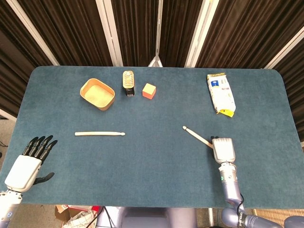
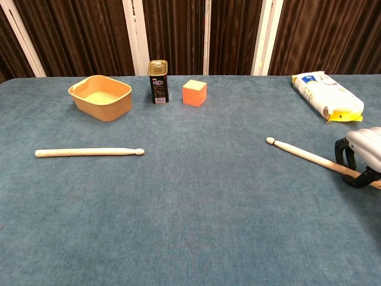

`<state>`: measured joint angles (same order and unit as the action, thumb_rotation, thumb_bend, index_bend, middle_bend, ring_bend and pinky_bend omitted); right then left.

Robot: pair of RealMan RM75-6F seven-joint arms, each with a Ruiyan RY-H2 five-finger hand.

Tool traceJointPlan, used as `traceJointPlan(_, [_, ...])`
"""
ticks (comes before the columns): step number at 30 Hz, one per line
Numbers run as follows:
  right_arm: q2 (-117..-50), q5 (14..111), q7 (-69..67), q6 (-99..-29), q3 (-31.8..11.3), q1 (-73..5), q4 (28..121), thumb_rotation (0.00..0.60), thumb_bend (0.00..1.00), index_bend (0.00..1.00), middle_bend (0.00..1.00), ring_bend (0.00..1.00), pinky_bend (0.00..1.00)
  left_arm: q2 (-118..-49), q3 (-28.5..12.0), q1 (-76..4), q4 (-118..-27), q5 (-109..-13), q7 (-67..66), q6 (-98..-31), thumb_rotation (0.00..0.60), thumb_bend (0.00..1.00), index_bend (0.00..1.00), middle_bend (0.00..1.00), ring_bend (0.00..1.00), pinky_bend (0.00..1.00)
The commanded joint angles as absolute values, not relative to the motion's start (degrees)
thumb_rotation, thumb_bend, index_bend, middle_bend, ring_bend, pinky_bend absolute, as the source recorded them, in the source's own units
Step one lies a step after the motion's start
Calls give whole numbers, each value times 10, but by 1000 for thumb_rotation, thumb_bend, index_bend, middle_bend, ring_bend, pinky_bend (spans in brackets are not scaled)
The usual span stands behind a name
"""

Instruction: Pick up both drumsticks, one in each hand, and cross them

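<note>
Right robot hand (image 2: 362, 156) curled around right drumstick (image 2: 303, 154), not lifted; left robot hand (image 1: 29, 160) spread, left drumstick (image 1: 99, 134) untouched on tabletop (image 1: 156, 156).

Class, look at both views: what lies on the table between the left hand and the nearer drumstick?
Nothing: in the head view only bare blue tabletop separates the left hand from the left drumstick.

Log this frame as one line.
right hand: closing on right drumstick | left hand: open, idle | left drumstick: on table | crossed: no
</note>
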<state>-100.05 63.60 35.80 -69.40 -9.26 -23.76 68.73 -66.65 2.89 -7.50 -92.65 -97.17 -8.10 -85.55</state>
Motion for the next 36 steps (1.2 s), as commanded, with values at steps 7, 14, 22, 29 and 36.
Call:
traceJointPlan(7, [-1002, 649, 346, -698, -89, -237, 683, 600, 453, 596, 608, 846, 785, -666, 29, -75, -927, -973, -80, -855, 600, 65, 0, 0, 0, 0])
traceJointPlan(14, [-996, 663, 331, -700, -88, -238, 688, 600, 565, 656, 647, 861, 785, -666, 29, -75, -927, -973, -78, -856, 600, 65, 0, 0, 0, 0])
traceJointPlan(22, [-985, 681, 305, -703, -87, -237, 698, 600, 606, 672, 660, 867, 785, -667, 28, -74, -927, -973, -78, -857, 600, 65, 0, 0, 0, 0])
traceJointPlan(29, [-968, 727, 230, -720, -90, -239, 713, 600, 627, 687, 668, 872, 785, -669, 27, -75, -926, -971, -81, -856, 600, 65, 0, 0, 0, 0])
traceJointPlan(36, [-943, 757, 199, -730, -93, -243, 739, 600, 637, 688, 669, 875, 785, -662, 12, -89, -946, -955, -95, -836, 600, 65, 15, 0, 0, 0])
